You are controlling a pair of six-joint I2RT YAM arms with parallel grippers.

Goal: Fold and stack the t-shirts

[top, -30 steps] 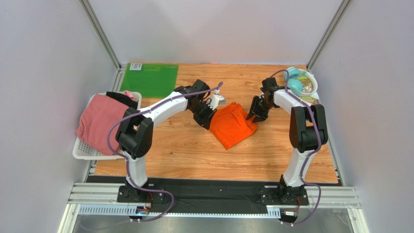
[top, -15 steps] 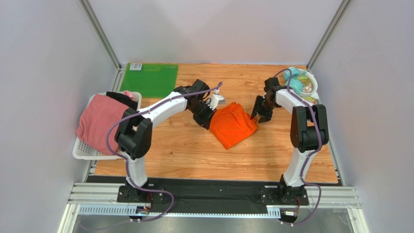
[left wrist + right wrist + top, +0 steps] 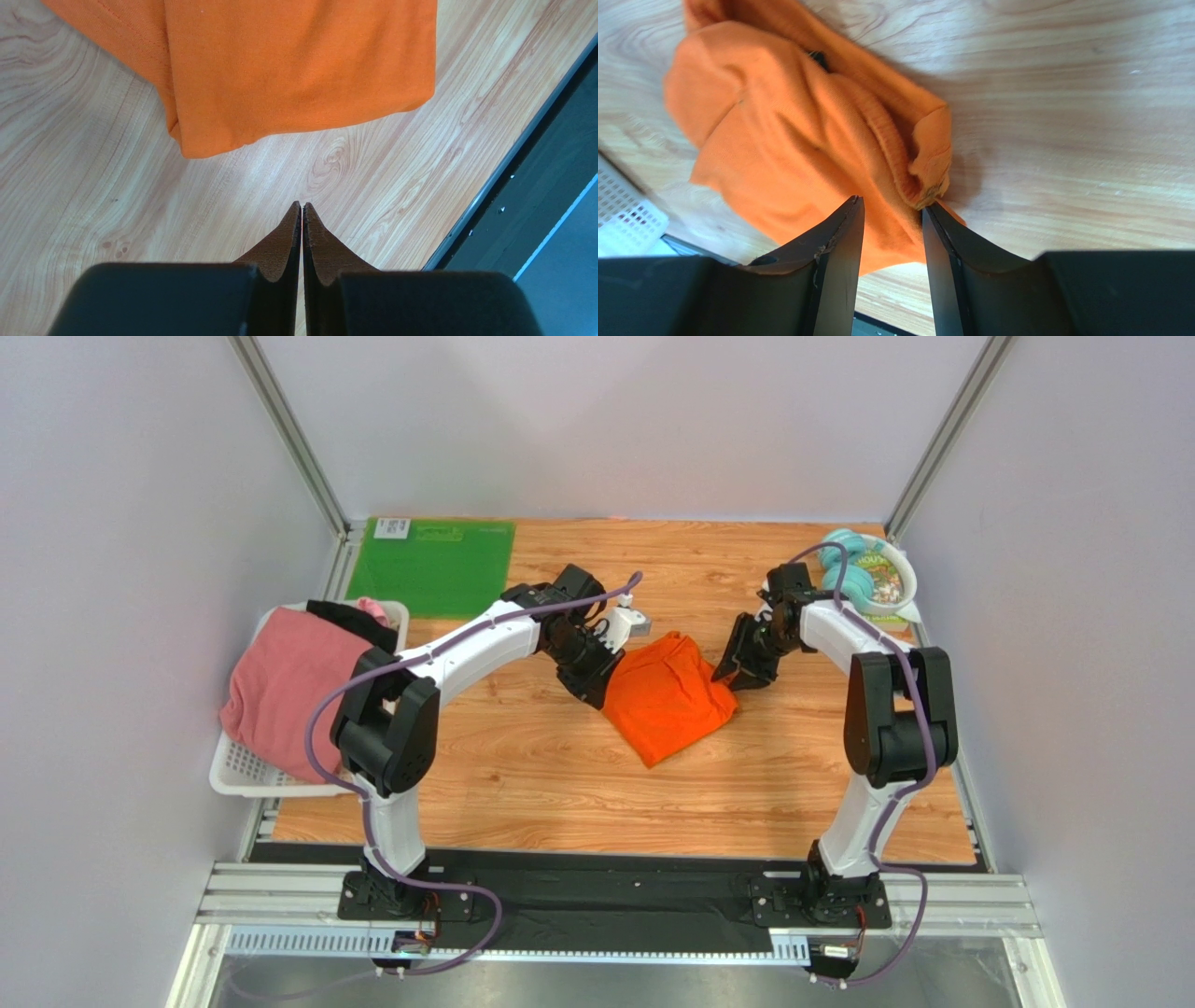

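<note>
Top external view: the orange t-shirt (image 3: pixel 671 697) lies folded into a rough diamond near the middle of the bench (image 3: pixel 561 784), between my two hands.
Open room: bare wood runs from the shirt's near point to the dark rail (image 3: pixel 603 875) at the near edge. More bare wood lies behind the shirt, towards the back wall.
Left edge: a white basket (image 3: pixel 232 763) sits at the bench's left side. The pink t-shirt (image 3: pixel 288 686) is draped over its rim and the black t-shirt (image 3: pixel 351 620) is bunched behind that. Both are well apart from the orange one.
Far corners: a green mat (image 3: pixel 431 567) lies flat at far left. Teal headphones (image 3: pixel 846 553) and a patterned bowl (image 3: pixel 887 581) sit at far right, just behind my right forearm.
In the way: my left forearm stretches across the wood from the basket side to the shirt.
Left hand: my left hand (image 3: pixel 595 681) is at the shirt's left corner. In the left wrist view its fingers are pressed together and hold nothing. The tips are over bare wood, just short of the shirt's hem.
Right hand: my right hand (image 3: pixel 734 669) tilts down at the shirt's right corner. In the right wrist view the fingers stand partly apart, astride the bunched ribbed edge, and one finger touches the cloth. I cannot tell whether they pinch it.
</note>
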